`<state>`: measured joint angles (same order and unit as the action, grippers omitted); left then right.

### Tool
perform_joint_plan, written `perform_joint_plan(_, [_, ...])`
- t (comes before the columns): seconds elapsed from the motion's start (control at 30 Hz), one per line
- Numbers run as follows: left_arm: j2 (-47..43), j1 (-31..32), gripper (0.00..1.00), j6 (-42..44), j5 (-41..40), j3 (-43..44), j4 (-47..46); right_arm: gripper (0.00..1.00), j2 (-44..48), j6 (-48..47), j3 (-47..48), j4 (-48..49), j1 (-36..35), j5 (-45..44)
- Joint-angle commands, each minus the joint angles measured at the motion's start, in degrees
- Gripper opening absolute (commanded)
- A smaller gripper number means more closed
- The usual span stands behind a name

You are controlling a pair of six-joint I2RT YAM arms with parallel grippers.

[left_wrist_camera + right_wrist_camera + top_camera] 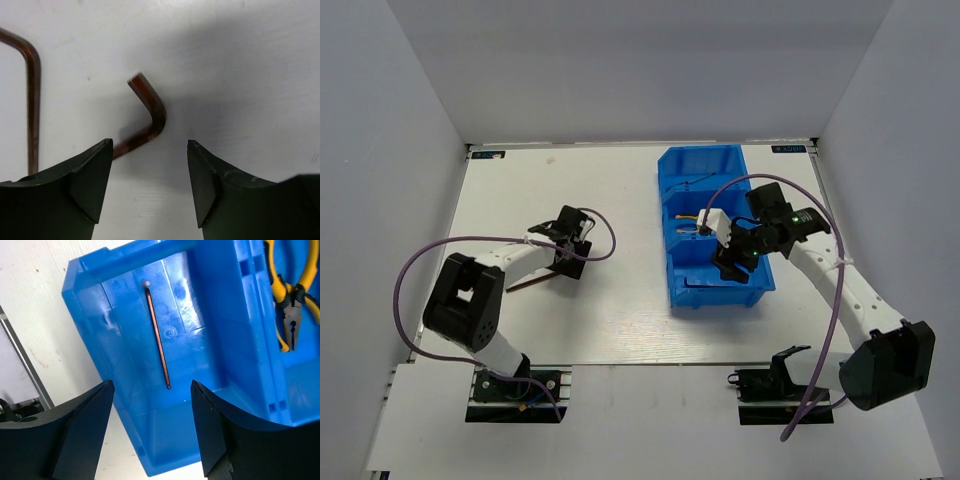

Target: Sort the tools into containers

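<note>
my right claw (151,386) hangs open over the end part of the bright blue plastic bin with three parts (215,300). it holds nothing. a thin brown metal tool (159,340) lies flat on the floor of that part. pliers with yellow and black handles (294,300) lie in the part next door.

my left claw (149,145) is open too, low over the white worktop (240,60). a brown bent hex key (150,99) lies between its two sides, not gripped yet. a second brown bent hex key (32,100) lies near it on the worktop.

i think the step now is picking up the hex keys. next i should lower the left claw, squeeze it on the nearer key and carry it to the bin.
</note>
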<state>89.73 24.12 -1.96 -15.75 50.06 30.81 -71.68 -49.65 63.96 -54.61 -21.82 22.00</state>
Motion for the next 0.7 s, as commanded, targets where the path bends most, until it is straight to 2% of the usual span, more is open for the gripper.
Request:
perform_joint_plan(0.0, [1.58, -1.88, 0.71, 4.23, 0.54, 4.42, -2.77, 0.69, 3.12, 2.36, 0.28, -1.38, 0.64, 3.22])
perform_joint_plan(0.13, [5.09, -3.03, 0.71, 5.55, 0.54, 5.66, -3.3, 0.69, 6.1, 3.33, -2.17, -1.99, 1.52, 4.02])
perform_joint_plan(0.2, [7.55, -4.07, 0.68, 5.56, 1.07, 6.19, -3.3, 0.69, 6.81, 3.33, -2.7, -2.17, 1.96, 4.19])
perform_joint_plan(0.4, [9.58, -4.61, 0.44, 5.56, 6.86, 6.19, -1.46, 0.69, 9.8, 4.47, -3.32, -1.64, 3.45, 4.28])
perform_joint_plan(0.67, [10.1, -4.61, 0.4, 4.51, 15.39, 6.19, 1.62, 0.69, 10.16, 6.93, -4.29, 1.52, 5.3, 6.48])
